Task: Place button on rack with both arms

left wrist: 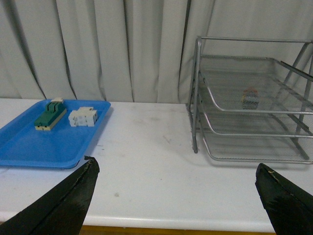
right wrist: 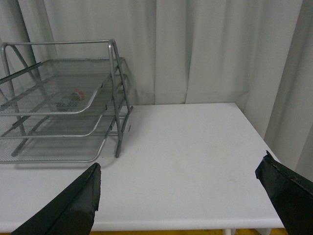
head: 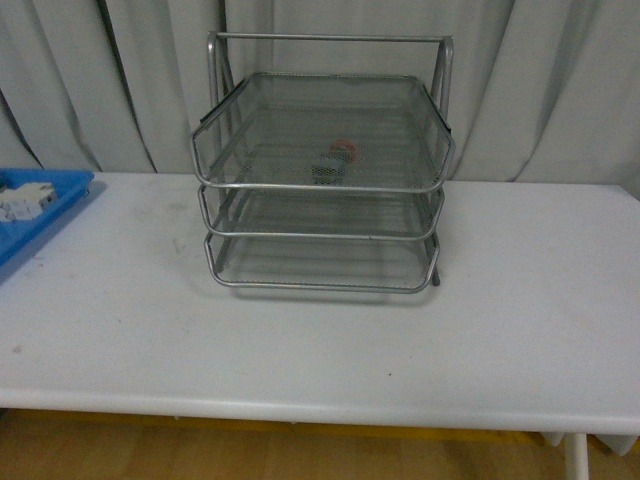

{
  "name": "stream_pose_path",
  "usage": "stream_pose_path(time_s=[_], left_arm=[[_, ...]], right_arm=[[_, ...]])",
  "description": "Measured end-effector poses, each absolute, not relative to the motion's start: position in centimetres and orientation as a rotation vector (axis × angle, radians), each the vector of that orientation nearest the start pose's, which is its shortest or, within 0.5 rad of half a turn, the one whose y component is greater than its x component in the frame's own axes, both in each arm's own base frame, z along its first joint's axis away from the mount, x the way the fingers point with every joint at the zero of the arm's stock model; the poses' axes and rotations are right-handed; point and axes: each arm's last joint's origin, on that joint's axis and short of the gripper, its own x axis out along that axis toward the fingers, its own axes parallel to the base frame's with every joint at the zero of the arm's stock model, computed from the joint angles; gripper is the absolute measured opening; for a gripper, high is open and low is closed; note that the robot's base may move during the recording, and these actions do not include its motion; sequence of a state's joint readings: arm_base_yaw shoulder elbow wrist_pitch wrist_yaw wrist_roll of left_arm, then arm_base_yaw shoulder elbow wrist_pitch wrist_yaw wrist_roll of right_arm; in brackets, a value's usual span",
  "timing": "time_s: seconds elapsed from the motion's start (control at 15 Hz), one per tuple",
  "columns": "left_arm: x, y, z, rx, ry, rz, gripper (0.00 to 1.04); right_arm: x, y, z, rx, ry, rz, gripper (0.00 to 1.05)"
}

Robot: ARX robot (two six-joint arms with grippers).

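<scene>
1. Nearest the robot, both grippers hang above the front edge of the white table (head: 320,340): the left gripper (left wrist: 176,196) has its black fingers (left wrist: 68,200) spread wide apart with nothing between them, and the right gripper (right wrist: 178,198) is spread just as wide and equally bare.
2. Further out at about 10 o'clock, a blue tray (left wrist: 44,147) carries a green-topped block (left wrist: 50,116) and a white blocky part (left wrist: 83,117) just beside it.
3. At 12 o'clock stands the rack (head: 322,180), silver mesh in three tiers on a tubular frame.
4. Below its top tier sits the button (head: 335,163): red round cap, dark body with blue-green sides, seen dimly through the mesh. No writing or brand is readable anywhere.
5. Grey curtains (head: 540,80) hang behind.
</scene>
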State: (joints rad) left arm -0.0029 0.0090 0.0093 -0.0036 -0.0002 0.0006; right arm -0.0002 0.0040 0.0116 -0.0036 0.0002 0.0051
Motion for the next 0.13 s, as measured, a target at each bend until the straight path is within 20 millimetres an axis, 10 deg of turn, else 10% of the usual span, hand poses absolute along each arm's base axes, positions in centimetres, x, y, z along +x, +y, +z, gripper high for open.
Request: stream_pose_path(time_s=[0.13], left_arm=[[9.77,-0.03,16.56,0.001,0.003,-0.003,0.98]], right_arm=[[9.72,0.00,16.68,0.005,-0.004,0.000,0.98]])
